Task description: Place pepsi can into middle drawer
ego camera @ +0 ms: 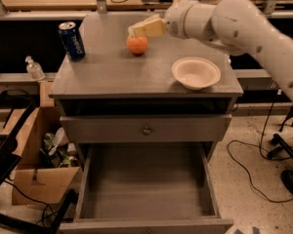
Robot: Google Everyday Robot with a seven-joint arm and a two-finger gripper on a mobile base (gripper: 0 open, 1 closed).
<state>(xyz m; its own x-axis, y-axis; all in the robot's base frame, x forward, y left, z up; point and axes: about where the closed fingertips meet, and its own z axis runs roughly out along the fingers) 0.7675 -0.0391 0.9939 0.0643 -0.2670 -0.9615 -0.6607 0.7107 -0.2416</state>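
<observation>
The gripper [142, 28] hovers just above an orange [137, 45], fingers wide open, holding nothing. The pepsi can [72, 40] stands upright at the surface's [112, 72] left edge. The middle drawer [146, 189] is open below.

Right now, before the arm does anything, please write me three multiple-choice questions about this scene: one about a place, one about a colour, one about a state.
1. Where is the gripper?
A. inside the middle drawer
B. just above the orange
C. around the pepsi can

2. What colour is the bowl?
A. white
B. red
C. black

3. How is the middle drawer?
A. shut
B. open, holding the can
C. open, floor bare

Answers:
1 B: the gripper hangs over the orange on the cabinet top.
2 A: the bowl is pale white.
3 C: nothing lies in the drawer, and the pepsi can stands upright at the top's left edge.
</observation>
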